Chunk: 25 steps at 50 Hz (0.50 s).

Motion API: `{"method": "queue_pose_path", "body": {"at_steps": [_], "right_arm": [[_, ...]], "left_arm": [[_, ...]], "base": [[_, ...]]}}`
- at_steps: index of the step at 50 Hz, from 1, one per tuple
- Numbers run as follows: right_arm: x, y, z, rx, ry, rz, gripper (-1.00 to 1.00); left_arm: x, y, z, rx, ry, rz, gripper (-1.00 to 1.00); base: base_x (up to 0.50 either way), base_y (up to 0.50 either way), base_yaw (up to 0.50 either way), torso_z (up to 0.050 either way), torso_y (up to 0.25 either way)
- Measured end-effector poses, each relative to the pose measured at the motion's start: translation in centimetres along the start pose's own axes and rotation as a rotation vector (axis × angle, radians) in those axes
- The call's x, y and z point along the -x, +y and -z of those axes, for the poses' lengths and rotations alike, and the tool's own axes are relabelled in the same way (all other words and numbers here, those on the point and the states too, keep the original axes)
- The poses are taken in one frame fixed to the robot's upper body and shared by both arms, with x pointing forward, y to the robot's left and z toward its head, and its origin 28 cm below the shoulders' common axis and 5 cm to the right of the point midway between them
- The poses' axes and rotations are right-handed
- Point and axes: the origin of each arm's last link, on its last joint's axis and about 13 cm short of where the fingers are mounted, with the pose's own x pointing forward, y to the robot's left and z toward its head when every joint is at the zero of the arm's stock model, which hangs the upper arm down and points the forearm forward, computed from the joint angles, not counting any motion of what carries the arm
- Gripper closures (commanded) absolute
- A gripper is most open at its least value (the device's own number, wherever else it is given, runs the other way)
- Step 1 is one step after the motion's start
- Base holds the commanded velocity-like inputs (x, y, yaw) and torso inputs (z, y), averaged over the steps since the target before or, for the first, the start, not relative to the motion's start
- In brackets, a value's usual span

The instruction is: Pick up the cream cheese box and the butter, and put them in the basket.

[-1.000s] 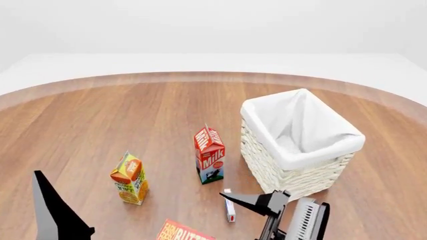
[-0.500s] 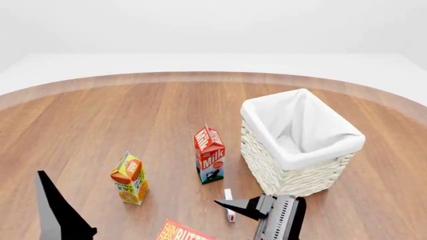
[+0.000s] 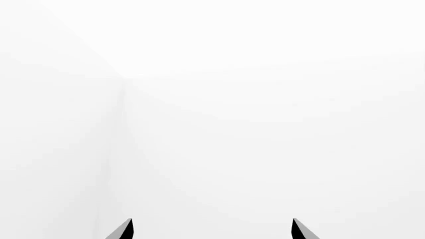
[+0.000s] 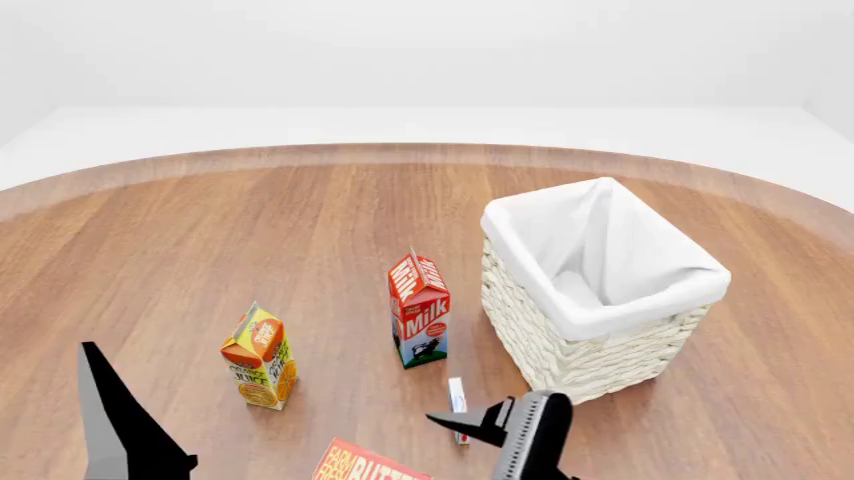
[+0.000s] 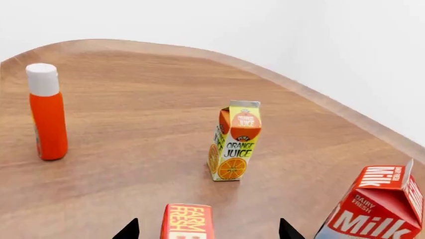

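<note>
The cream cheese box (image 4: 457, 391), small and white, lies on the wood between the milk carton and the basket (image 4: 587, 362). My right gripper (image 4: 467, 424) hovers over its near end and hides that end. The right wrist view shows this gripper (image 5: 208, 230) open, with the top of the butter (image 5: 188, 222) between its fingertips but farther off. In the head view the butter (image 4: 371, 466) lies flat at the bottom edge, cut off. My left gripper (image 3: 212, 230) is open and faces only blank white; one dark finger (image 4: 114, 420) shows at the lower left.
A red-and-white milk carton (image 4: 419, 310) stands just left of the basket. An orange juice carton (image 4: 260, 357) stands farther left. An orange bottle with a white cap (image 5: 47, 112) shows only in the right wrist view. The round wooden table's edge (image 4: 400, 152) curves behind.
My right gripper has slid left and nearer in the head view, and now covers the cream cheese box's near end. The left arm has barely shifted. No object has moved.
</note>
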Motion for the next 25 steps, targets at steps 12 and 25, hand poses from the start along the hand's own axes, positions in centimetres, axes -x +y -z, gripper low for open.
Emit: {"method": "queue_pose_path", "body": {"at_steps": [12,25], "right_arm": [[-0.03,0.34,0.23,-0.004,0.033,-0.025,-1.0],[-0.02,0.39,0.55,-0.05,0.067,-0.05,-1.0]], "left_arm": [[0.05,-0.03,-0.08,0.0,0.0,0.001,-1.0],[0.15,-0.09,-0.15,0.0,0.0,0.003,-1.0]], "base": [[0.0,0.0,0.0,0.0,0.0],[0.0,0.0,0.0,0.0,0.0]]}}
